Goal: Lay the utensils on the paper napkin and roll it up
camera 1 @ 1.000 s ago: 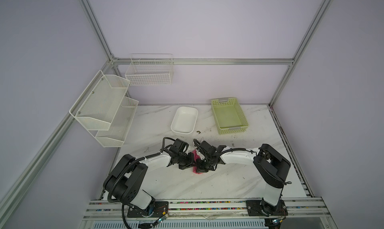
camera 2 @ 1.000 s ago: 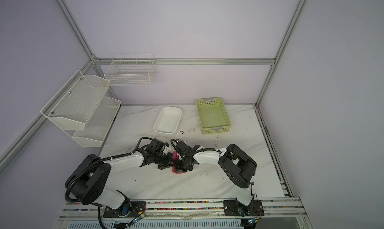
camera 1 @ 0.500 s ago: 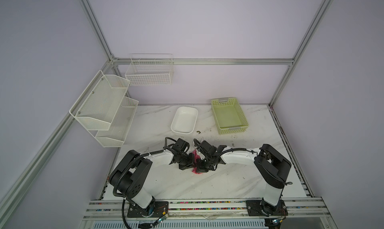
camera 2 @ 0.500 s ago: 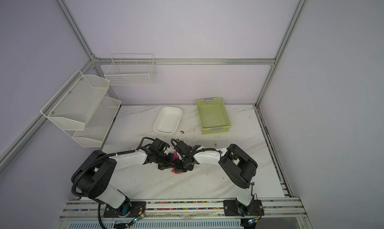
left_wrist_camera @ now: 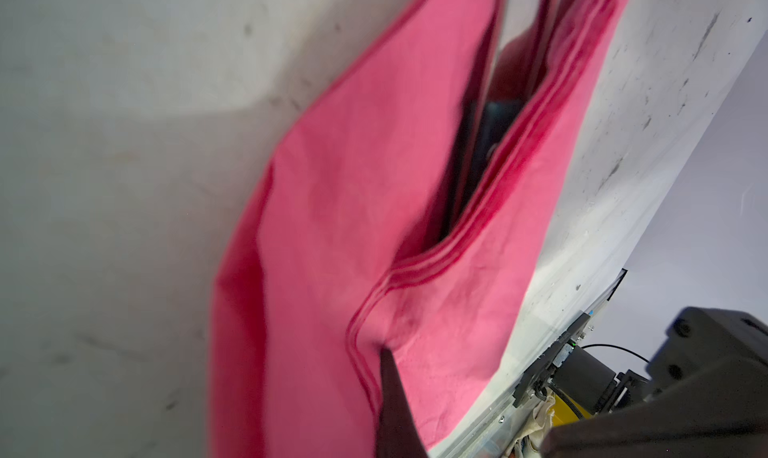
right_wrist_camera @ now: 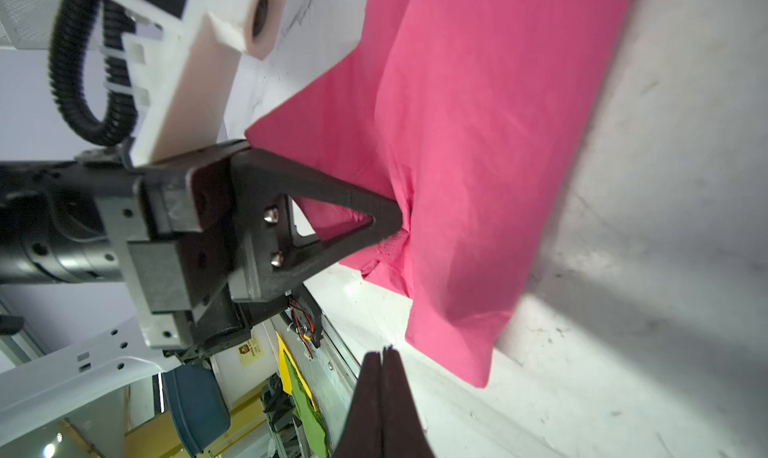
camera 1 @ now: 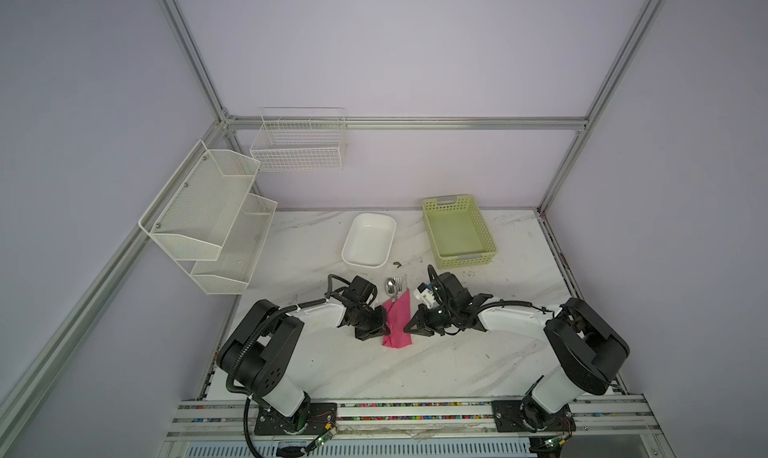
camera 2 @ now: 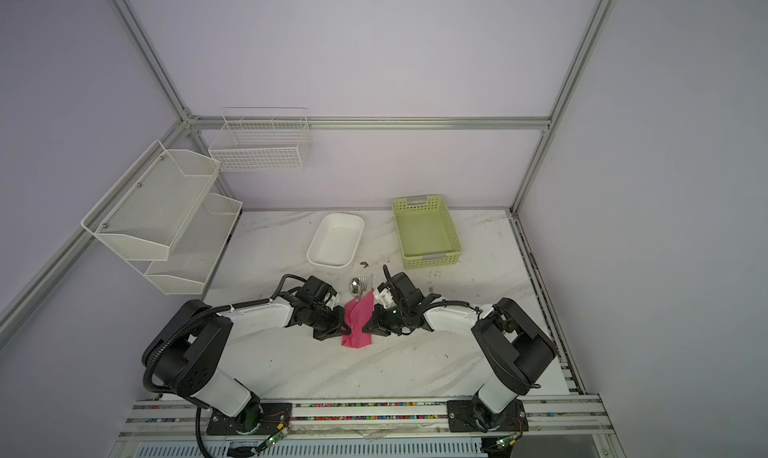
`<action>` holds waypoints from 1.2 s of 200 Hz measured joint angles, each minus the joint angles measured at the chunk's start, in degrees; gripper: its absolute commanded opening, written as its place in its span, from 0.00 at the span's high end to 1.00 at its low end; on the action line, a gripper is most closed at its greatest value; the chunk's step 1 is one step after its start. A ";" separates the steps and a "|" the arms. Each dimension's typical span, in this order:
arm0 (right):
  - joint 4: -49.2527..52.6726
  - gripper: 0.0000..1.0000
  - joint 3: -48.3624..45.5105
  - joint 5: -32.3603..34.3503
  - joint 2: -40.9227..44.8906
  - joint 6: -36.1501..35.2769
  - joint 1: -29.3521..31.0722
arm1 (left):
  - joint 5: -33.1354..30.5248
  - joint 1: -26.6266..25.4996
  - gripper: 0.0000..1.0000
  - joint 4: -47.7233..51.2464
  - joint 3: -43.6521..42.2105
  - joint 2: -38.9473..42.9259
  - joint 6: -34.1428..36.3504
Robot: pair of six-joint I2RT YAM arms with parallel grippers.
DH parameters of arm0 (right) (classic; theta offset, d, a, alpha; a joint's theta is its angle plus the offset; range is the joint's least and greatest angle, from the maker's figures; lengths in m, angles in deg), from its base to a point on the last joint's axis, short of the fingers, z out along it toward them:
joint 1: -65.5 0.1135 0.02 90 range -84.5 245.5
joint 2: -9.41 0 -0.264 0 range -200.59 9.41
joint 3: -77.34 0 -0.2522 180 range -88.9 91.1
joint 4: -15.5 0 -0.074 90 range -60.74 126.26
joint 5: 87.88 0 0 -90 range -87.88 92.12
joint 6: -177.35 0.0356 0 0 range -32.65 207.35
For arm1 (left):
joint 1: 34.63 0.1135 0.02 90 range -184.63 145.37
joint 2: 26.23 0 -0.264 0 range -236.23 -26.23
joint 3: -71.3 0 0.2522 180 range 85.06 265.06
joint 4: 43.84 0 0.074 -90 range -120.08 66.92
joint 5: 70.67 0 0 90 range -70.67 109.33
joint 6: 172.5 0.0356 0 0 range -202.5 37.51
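Pink paper napkin (left_wrist_camera: 332, 227) fills wrist views; both top views show utensils (camera 1: 391, 287).

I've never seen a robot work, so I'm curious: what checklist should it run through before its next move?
1. Silver-headed, teal-handled fork and spoon on the thin pink paper napkin: ok, heads poke out.
2. Napkin folded over the handles: ok.
3. Roll tight: not ok, a gap shows.
4. Left gripper touching napkin: ok, shut.
5. Right gripper gripping napkin: not ok, shut beside it.
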 measured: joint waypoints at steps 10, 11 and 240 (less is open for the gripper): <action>-2.60 1.00 -0.72 -1.60 -1.27 0.04 0.00 | 0.00 0.02 1.00 0.09 0.00 0.00 0.02; -2.93 1.00 -0.81 -1.79 -1.42 0.04 0.00 | 0.00 0.02 1.00 0.09 0.00 0.00 0.02; -19.63 1.00 -3.56 -8.87 -13.11 1.90 -0.66 | -1.29 -1.33 1.00 3.34 2.29 3.61 0.44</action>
